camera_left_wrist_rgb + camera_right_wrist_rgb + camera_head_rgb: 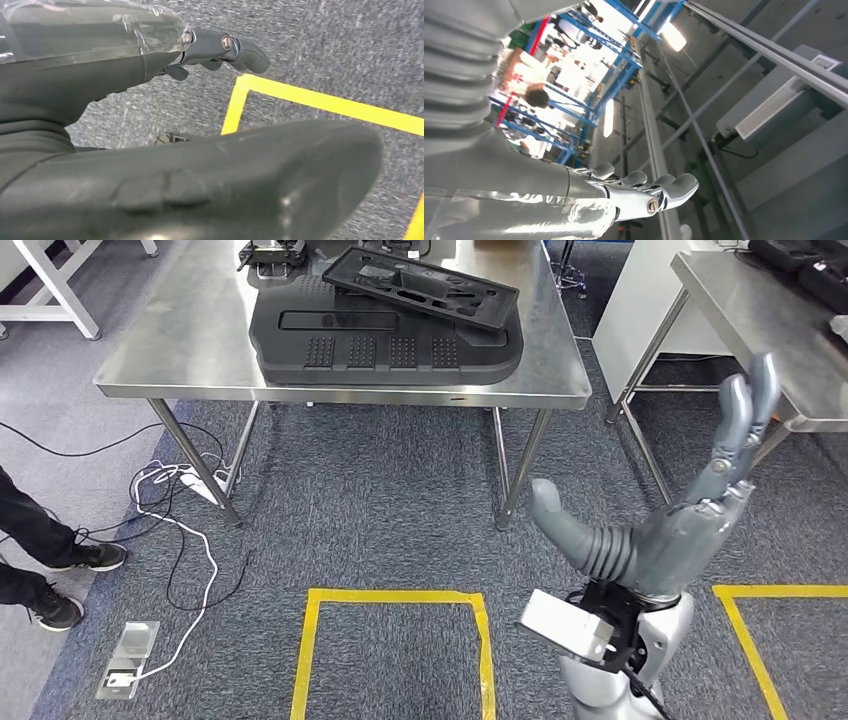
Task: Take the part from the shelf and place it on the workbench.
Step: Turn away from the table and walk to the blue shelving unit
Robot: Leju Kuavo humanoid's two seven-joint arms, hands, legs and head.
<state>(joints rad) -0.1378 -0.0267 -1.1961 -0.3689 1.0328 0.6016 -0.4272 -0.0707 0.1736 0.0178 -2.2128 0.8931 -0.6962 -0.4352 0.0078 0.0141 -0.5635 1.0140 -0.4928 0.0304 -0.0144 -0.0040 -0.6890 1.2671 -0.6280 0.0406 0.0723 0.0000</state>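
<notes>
1. My right hand point(690, 530) is raised near me, fingers spread and empty, since nothing is left to carry.
2. My left hand point(220, 47) hangs over carpet; grip unclear.
3. The part point(425, 285) lies on the workbench point(180, 360), atop another, apparently delivered.

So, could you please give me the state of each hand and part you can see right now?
right hand: raised, fingers spread, holding nothing
left hand: hanging over the carpet, holding nothing
flat black part: lying tilted across the larger part
large black part: lying flat on the steel table
</notes>
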